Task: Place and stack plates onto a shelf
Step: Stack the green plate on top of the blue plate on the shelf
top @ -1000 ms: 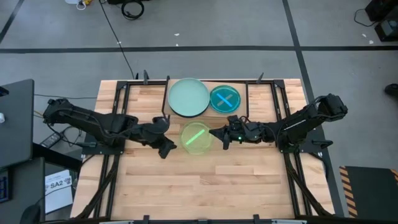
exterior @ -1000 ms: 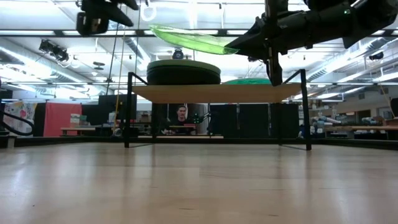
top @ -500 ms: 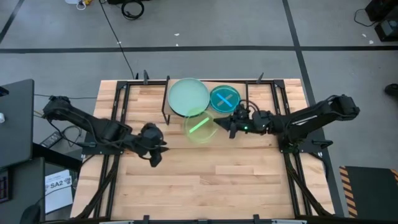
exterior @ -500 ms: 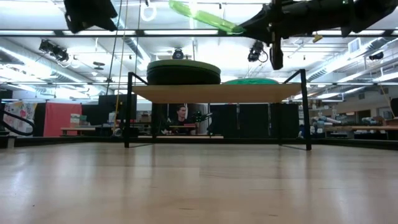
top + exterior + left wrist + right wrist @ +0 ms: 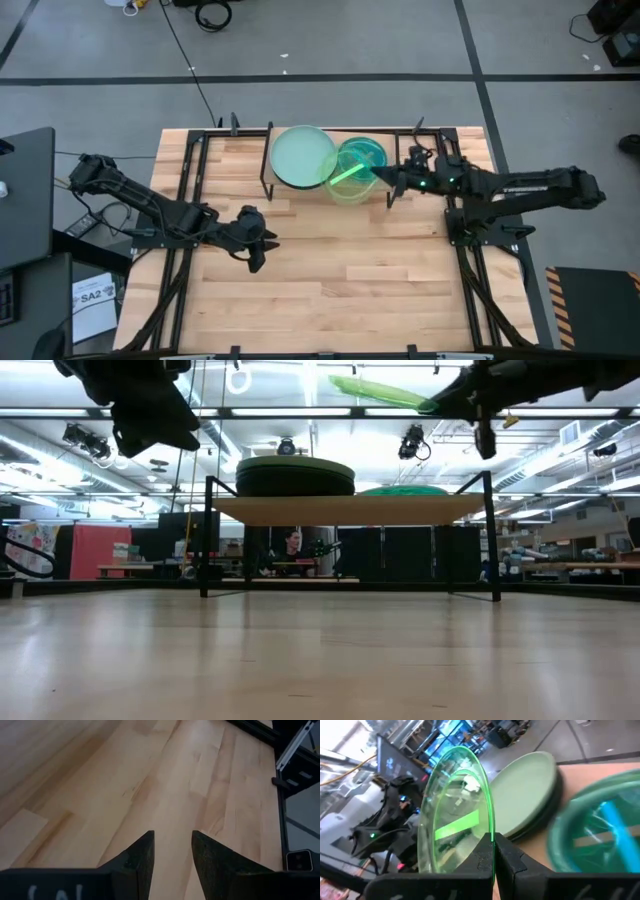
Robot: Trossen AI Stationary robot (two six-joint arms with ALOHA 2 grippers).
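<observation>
The lime green plate (image 5: pixel 347 181) hangs in my right gripper (image 5: pixel 383 177) above the shelf (image 5: pixel 350 509), over the blue plate (image 5: pixel 362 152). That blue plate lies flat on the shelf's right half. On the left half the mint plate (image 5: pixel 303 157) tops a stack of black plates (image 5: pixel 295 478). My left gripper (image 5: pixel 255 240) is open above bare table, left of centre, apart from everything. In the low view the lime green plate (image 5: pixel 380 392) floats well above the shelf top. No orange plate shows. My right gripper pinches the lime green plate's rim (image 5: pixel 489 826) between its two fingers, on the side of the plate toward the table's right. The fingers come roughly level from the right. The plate is lifted clear and tilted, its free edge (image 5: pixel 335 380) higher than the held edge.
Black metal frames (image 5: pixel 190 160) run along the table's left and right sides beside the arms. Bare wood (image 5: pixel 330 270) spreads between the shelf and the near edge. A person (image 5: pixel 291 545) sits in the room behind the table.
My right gripper carried the lime green plate up and toward the far right, from over the table's middle to above the blue plate on the shelf. My left gripper dipped a little, hardly moving sideways.
</observation>
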